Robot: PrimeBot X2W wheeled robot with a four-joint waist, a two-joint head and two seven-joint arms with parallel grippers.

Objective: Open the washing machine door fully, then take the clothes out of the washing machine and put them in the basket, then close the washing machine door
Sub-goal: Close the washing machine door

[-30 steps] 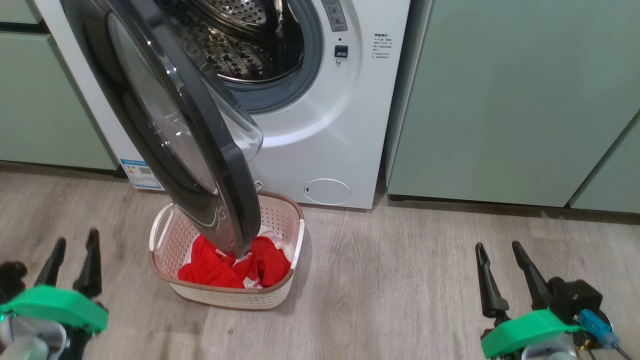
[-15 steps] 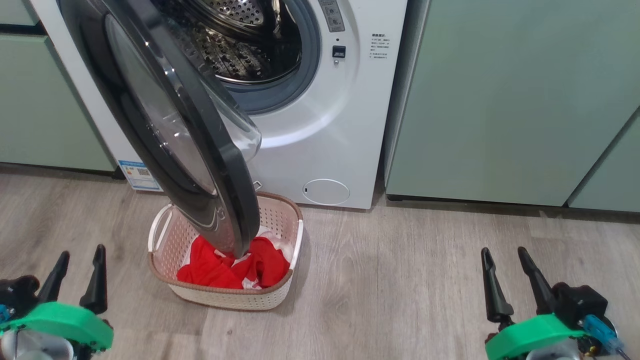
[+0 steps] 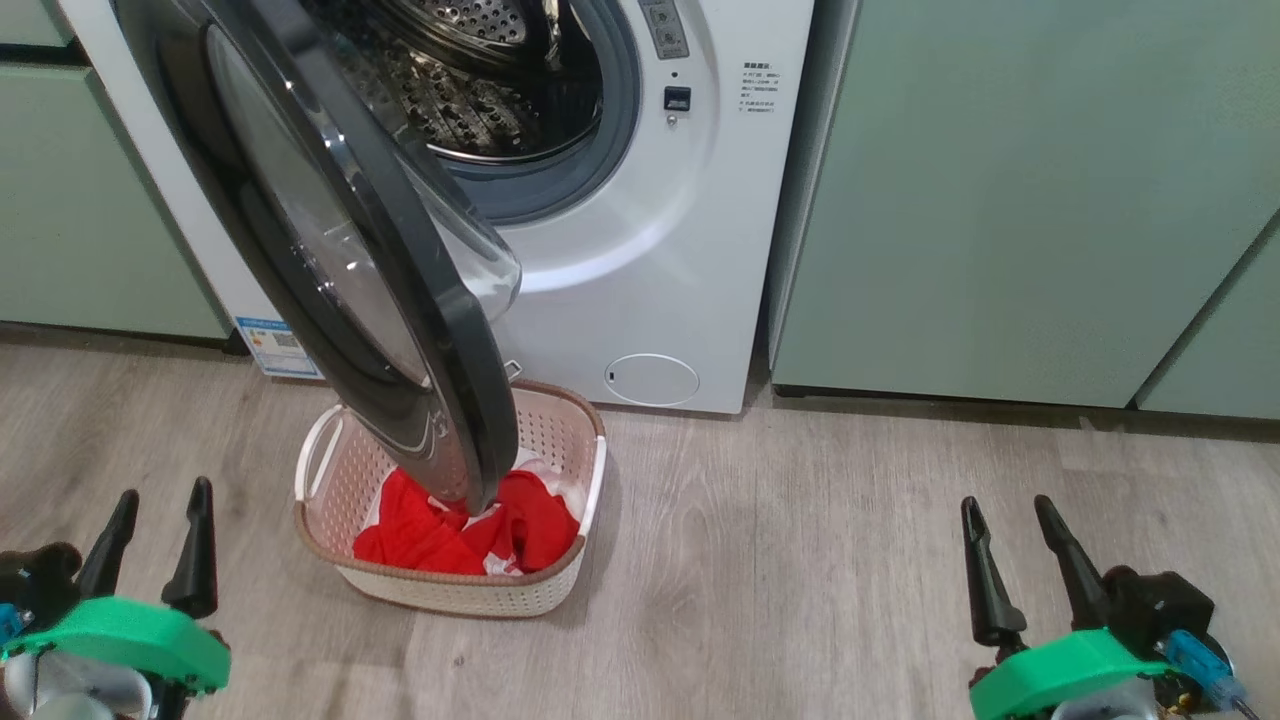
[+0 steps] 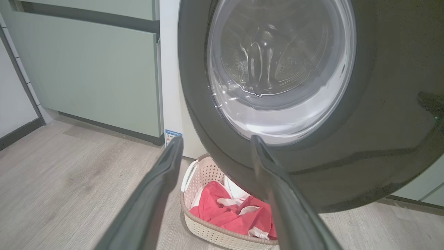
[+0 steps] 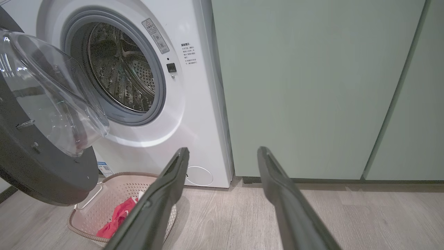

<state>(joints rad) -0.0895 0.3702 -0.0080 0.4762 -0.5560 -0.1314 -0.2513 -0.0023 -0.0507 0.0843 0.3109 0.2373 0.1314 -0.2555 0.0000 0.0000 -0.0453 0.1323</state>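
Counted: 1 washing machine (image 3: 640,280) w/ 1 door (image 3: 455,330), 1 round hatch (image 3: 651,379), 1 blue sticker (image 3: 278,347). 1 basket (image 3: 450,590) w/ 2 white handles (image 3: 312,455), holding 1 red bundle of clothes (image 3: 440,535), no. of garments unclear. 2 grippers: left gripper (image 3: 165,490), right gripper (image 3: 1003,500), 2 fingers (image 3: 985,580) ea.; 2 pale-green cabinet doors (image 3: 1000,200) R of machine.

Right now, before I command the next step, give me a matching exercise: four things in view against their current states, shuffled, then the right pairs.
Things:
1. washing machine door
2. clothes
3. washing machine drum
4. right gripper

States:
A. lying in the basket
B. spread wide, holding nothing
C. swung out above the basket
D. bare steel, no clothes visible inside

Pairs: 1-C, 2-A, 3-D, 4-B
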